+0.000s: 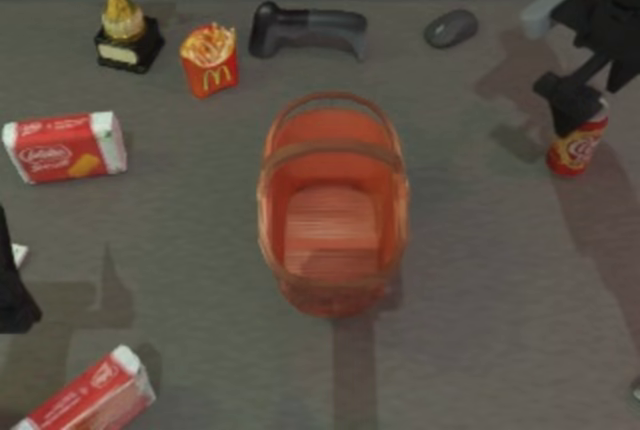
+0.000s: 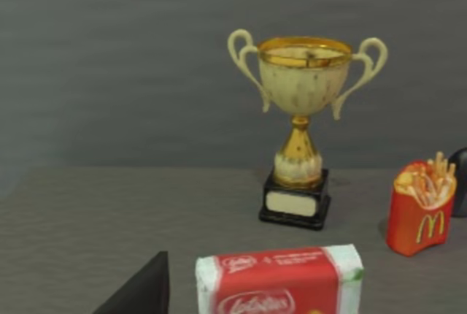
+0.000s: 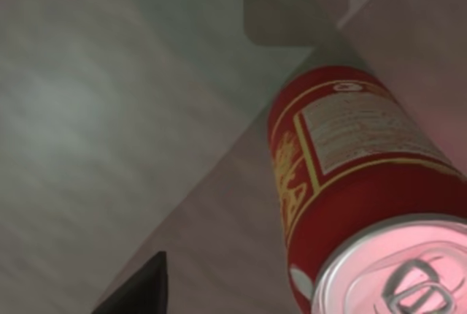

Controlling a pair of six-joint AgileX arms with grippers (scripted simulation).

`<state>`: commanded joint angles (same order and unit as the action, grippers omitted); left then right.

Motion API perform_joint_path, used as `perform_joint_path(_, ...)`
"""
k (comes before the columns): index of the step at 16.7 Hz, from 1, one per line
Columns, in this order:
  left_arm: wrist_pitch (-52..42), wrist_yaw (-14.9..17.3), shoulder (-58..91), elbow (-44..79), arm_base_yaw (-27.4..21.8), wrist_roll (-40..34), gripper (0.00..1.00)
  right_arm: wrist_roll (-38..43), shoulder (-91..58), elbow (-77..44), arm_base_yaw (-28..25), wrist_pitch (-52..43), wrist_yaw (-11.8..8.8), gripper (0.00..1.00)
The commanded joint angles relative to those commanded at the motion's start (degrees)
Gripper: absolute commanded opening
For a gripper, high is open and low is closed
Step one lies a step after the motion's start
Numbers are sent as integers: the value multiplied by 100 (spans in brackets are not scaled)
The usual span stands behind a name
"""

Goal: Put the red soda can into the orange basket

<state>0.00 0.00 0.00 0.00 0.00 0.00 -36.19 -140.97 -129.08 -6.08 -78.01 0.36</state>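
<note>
The left arm sat parked at the table's left edge, its gripper out of sight. Nearest the camera lay a biscuit pack (image 1: pixel 88 398) at the lower left. The orange basket (image 1: pixel 268 200) stood mid-table, nothing inside it. Farther out on the right, the red soda can (image 1: pixel 577 145) stood upright, well apart from the basket. The right gripper (image 1: pixel 572 102) hung right over the can's top; whether its fingers gripped the can I cannot tell, as the arm hid them.
</note>
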Motion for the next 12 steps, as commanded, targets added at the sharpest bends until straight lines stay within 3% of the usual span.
perform_joint_path(8,0,0,0,0,0,0,100,-1,-92,906,-39,1005,1,100)
perform_joint_path(12,0,0,0,0,0,0,100,0,-99,943,-40,1043,1,100)
